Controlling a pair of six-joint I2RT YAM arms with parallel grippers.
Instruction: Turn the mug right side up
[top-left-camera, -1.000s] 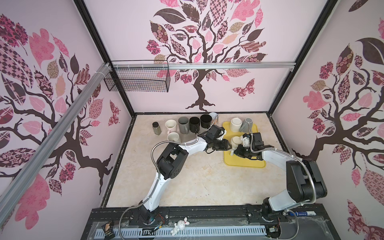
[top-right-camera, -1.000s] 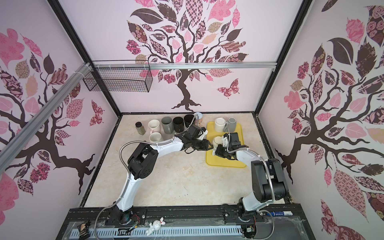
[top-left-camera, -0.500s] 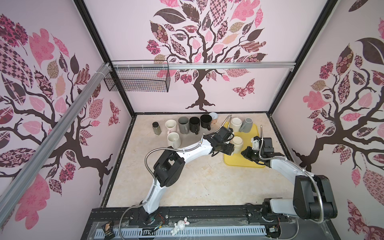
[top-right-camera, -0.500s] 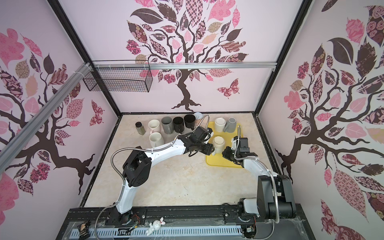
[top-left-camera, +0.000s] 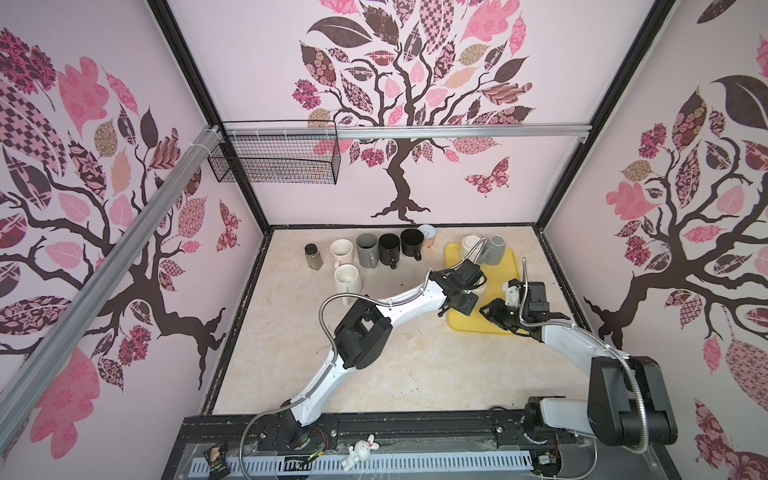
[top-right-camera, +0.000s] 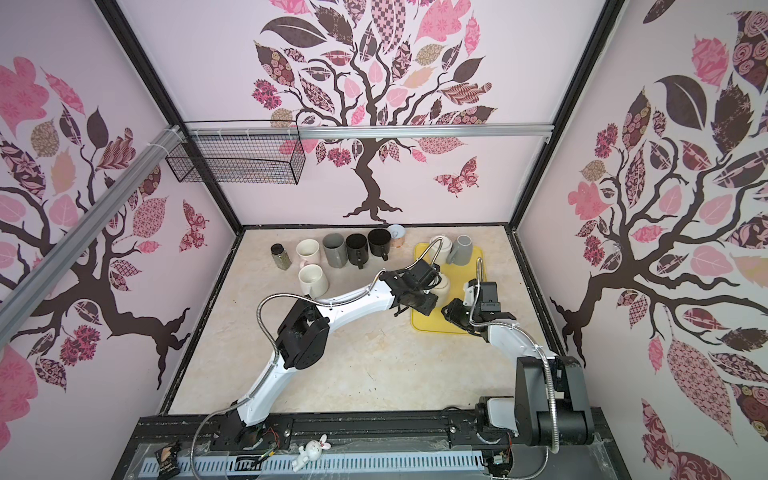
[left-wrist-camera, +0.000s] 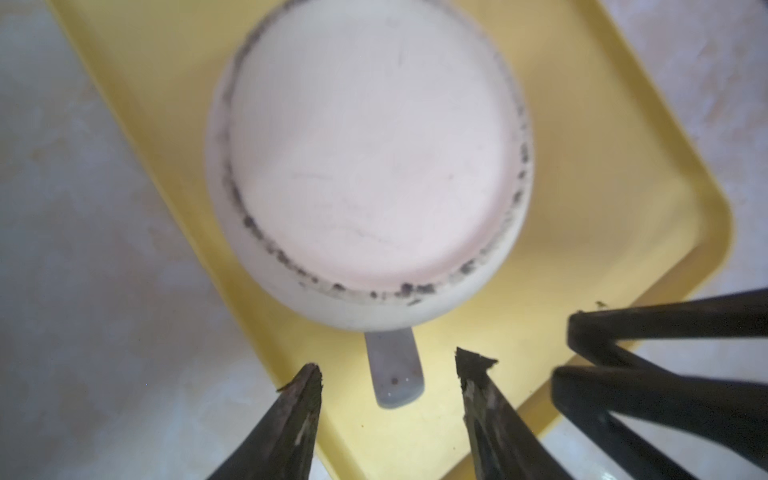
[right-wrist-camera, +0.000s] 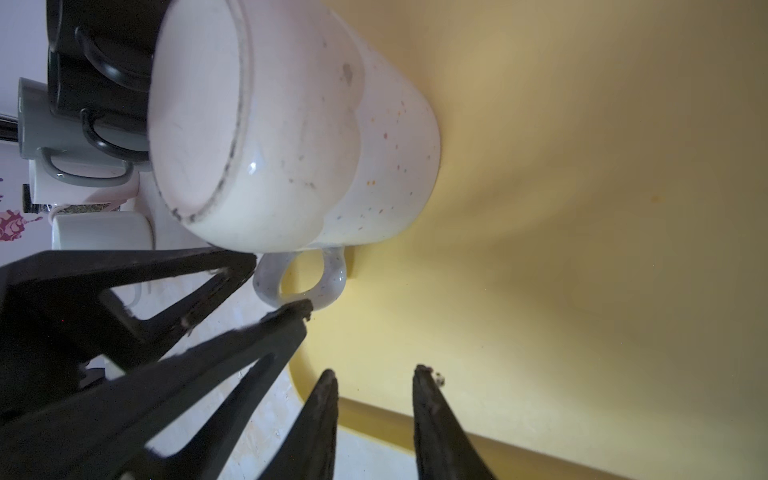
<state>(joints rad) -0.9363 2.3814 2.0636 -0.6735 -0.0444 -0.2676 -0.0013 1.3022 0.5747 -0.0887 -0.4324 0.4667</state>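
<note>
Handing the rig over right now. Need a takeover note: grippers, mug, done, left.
The mug sits upside down, base up, on the tray.
The left gripper is open, fingers either side of the handle, not closed on it.
The right gripper is open and empty at the tray's edge, clear of the mug.
Done: nothing turned yet.
Left: grip the handle, lift, turn upright, set down.
</note>
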